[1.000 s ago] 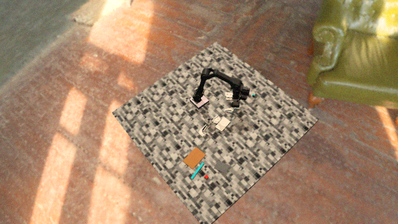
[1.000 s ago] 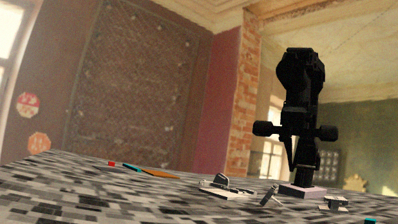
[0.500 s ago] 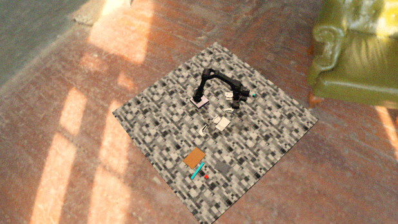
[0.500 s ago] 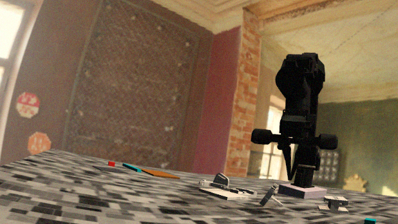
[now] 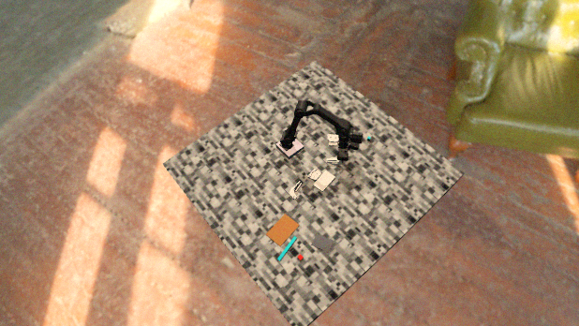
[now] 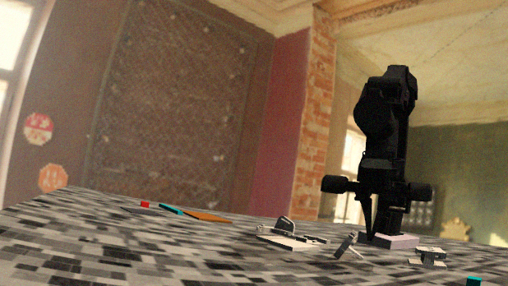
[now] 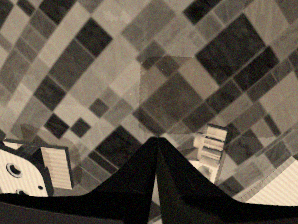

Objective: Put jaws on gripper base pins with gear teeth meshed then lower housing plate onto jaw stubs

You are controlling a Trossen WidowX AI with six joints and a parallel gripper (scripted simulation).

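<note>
My gripper (image 6: 371,237) (image 7: 156,143) is shut and empty, pointing down above the mat; its fingertips are hidden in the top view. A pale holed part (image 5: 333,139) (image 6: 431,250) (image 7: 29,176), with a side wall, lies left of it in the wrist view. A small toothed part, apparently a jaw (image 5: 333,160) (image 6: 346,246) (image 7: 213,145), leans tilted just right of the fingertips. A flat pale plate (image 5: 324,181) (image 6: 285,242) (image 7: 280,186) lies beyond it. A small dotted part (image 5: 314,173) lies beside this plate. Another angled part (image 5: 295,189) (image 6: 284,225) stands farther away. Their exact roles are unclear.
An orange sheet (image 5: 283,229) (image 6: 209,217), a cyan bar (image 5: 287,248) (image 6: 170,209), a red cube (image 5: 300,258) (image 6: 145,204) and a grey sheet (image 5: 323,242) lie at the far side. A cyan cube (image 5: 369,138) (image 6: 473,281) lies beyond the arm.
</note>
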